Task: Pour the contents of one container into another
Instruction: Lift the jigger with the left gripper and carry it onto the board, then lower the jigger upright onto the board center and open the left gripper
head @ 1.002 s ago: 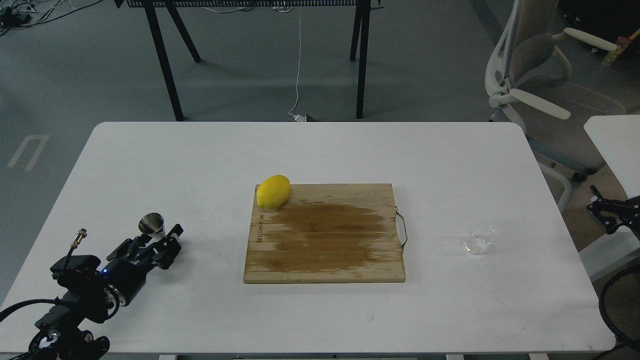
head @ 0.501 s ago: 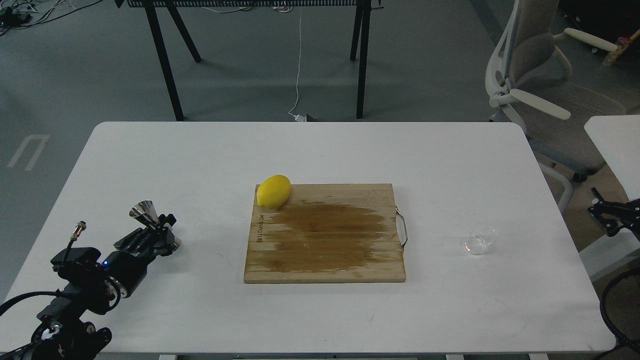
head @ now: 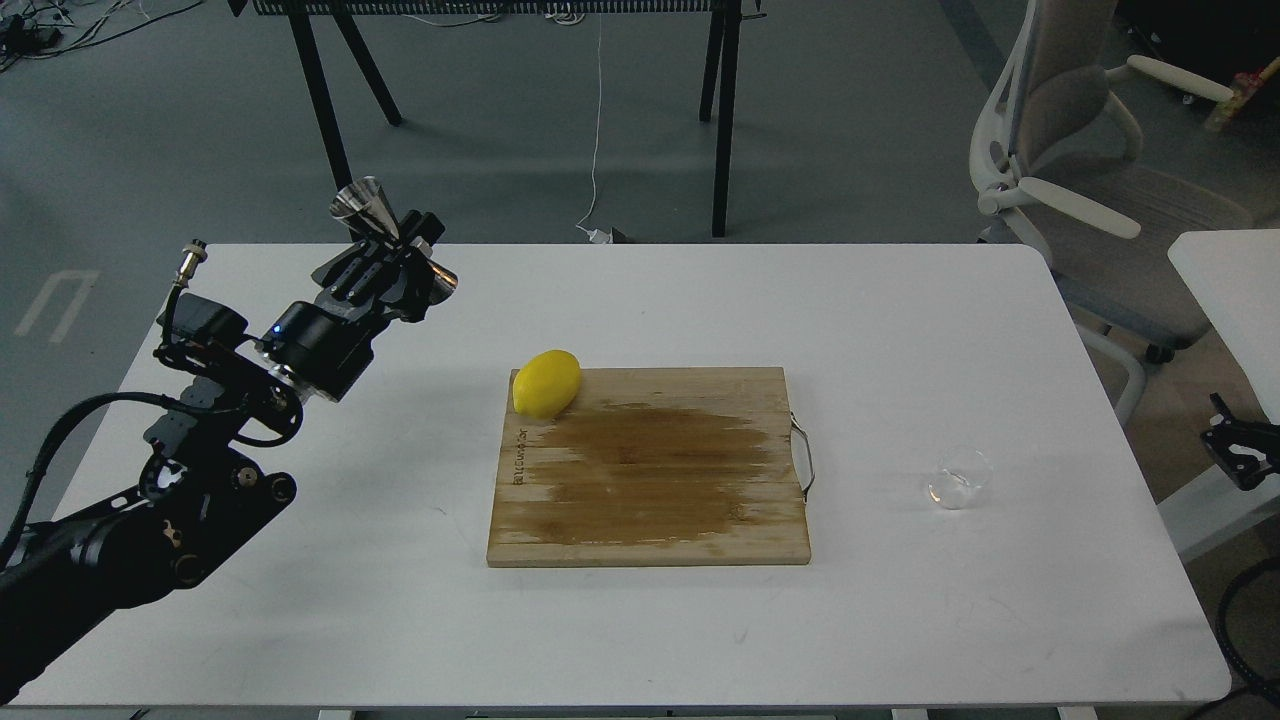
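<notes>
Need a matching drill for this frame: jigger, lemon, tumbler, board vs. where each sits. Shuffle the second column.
1. jigger
2. lemon
3. tumbler
4. board

A. on the table, right of the board
B. held in the left gripper, above the table
C. flat at the table's middle
D. on the board's far left corner

Pairs: 1-B, 2-D, 3-A, 4-C

lemon (head: 546,383) on board corner | cutting board (head: 650,500) mid-table (head: 640,640) | chair (head: 1090,150) right
</notes>
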Controlling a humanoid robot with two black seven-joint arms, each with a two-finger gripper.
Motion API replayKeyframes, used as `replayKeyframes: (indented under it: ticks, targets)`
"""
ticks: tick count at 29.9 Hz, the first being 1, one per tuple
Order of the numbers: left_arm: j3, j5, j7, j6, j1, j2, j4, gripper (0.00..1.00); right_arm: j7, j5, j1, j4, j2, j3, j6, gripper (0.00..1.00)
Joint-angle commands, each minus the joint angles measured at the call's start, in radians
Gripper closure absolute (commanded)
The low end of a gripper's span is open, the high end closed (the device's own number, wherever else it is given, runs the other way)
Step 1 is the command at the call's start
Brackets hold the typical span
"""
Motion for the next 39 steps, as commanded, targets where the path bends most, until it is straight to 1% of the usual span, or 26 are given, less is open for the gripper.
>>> replayKeyframes:
  ticks: [1, 6, 9, 13, 17, 19, 21, 25, 27, 31, 39]
  targets:
    - [0.101, 0.004, 0.000, 0.000, -0.052, -0.070, -0.063, 0.93, 0.000, 0.000, 0.002, -0.048, 0.026, 0.000, 0.000, 0.00]
    - [0.293, 0.010, 0.000, 0.000, -0.125, -0.130, -0.043, 0.92, 0.000, 0.000, 0.005, -0.067, 0.031, 0.003, 0.000, 0.00]
    - [0.356, 0.015, 0.000, 0.000, -0.132, -0.184, 0.006, 0.93, 0.001, 0.000, 0.008, -0.067, 0.032, 0.005, 0.000, 0.00]
    - [0.403, 0.055, 0.000, 0.000, -0.132, -0.277, 0.087, 0.93, 0.001, 0.000, 0.011, -0.068, 0.037, 0.005, 0.000, 0.00]
    - [0.405, 0.119, 0.000, 0.000, -0.126, -0.400, 0.228, 0.94, 0.001, 0.000, 0.012, -0.065, 0.044, 0.005, 0.000, 0.00]
    - [0.405, 0.124, 0.000, 0.000, -0.123, -0.443, 0.277, 0.94, 0.001, 0.001, 0.014, -0.065, 0.044, 0.005, 0.000, 0.00]
    - [0.406, 0.129, 0.000, 0.000, -0.120, -0.443, 0.331, 0.94, 0.001, 0.001, 0.014, -0.065, 0.044, 0.005, 0.000, 0.00]
    - [0.405, 0.142, 0.000, 0.000, -0.125, -0.443, 0.481, 0.95, 0.001, 0.001, 0.014, -0.062, 0.044, 0.005, 0.000, 0.00]
    - [0.410, 0.144, 0.000, 0.000, -0.126, -0.443, 0.524, 0.95, 0.001, 0.001, 0.015, -0.061, 0.044, 0.005, 0.000, 0.00]
    - [0.468, 0.135, 0.000, 0.000, -0.123, -0.443, 0.554, 0.95, 0.001, 0.001, 0.015, -0.059, 0.044, 0.005, 0.000, 0.00]
    - [0.472, 0.135, 0.000, 0.000, -0.108, -0.443, 0.541, 0.95, 0.001, 0.001, 0.012, -0.062, 0.044, 0.005, 0.000, 0.00]
